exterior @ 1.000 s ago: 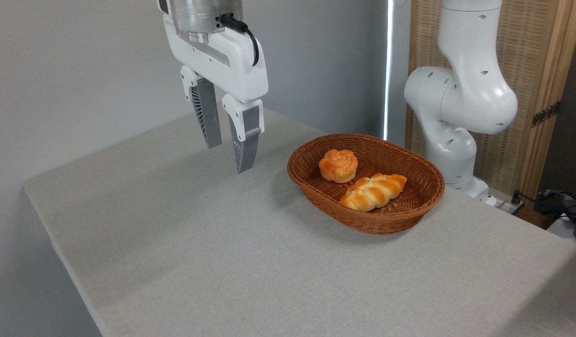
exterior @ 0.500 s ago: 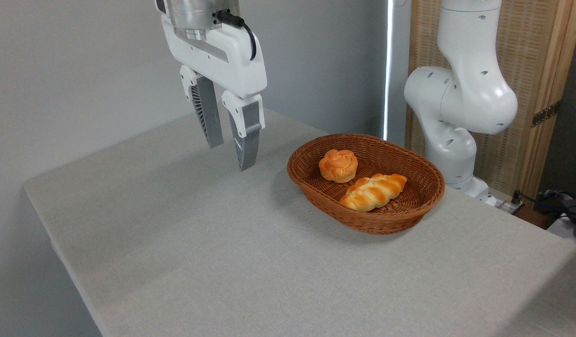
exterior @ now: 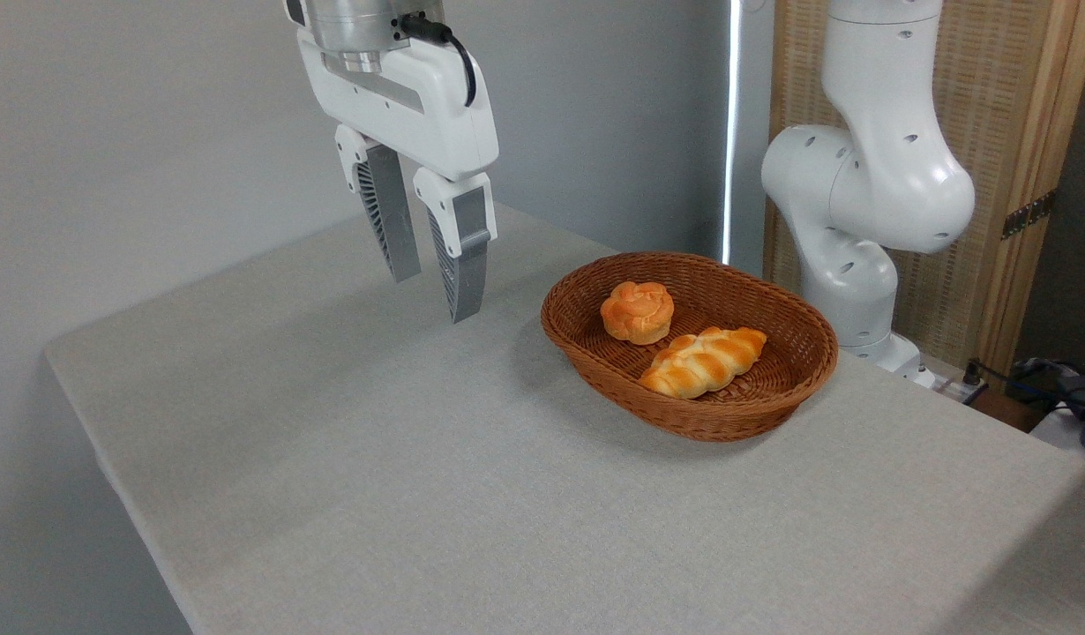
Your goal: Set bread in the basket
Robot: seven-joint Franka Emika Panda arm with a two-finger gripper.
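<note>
The long braided golden bread [exterior: 703, 362] lies inside the oval reddish-brown wicker basket [exterior: 803, 375], toward its front right. A small round knotted orange bun [exterior: 637, 311] sits in the same basket at the left. My gripper [exterior: 432, 296] hangs in the air well to the left of the basket, above the table. It is open, its two grey fingers [exterior: 465, 265] pointing down with nothing between them.
The grey cloth-covered table [exterior: 472, 494] stretches left and forward of the basket. The arm's white base and lower joints [exterior: 869, 194] stand behind the basket at the right, before a wooden panel. Cables lie off the table's right edge.
The gripper has hardly moved, still open. The bread, bun and basket have not moved.
</note>
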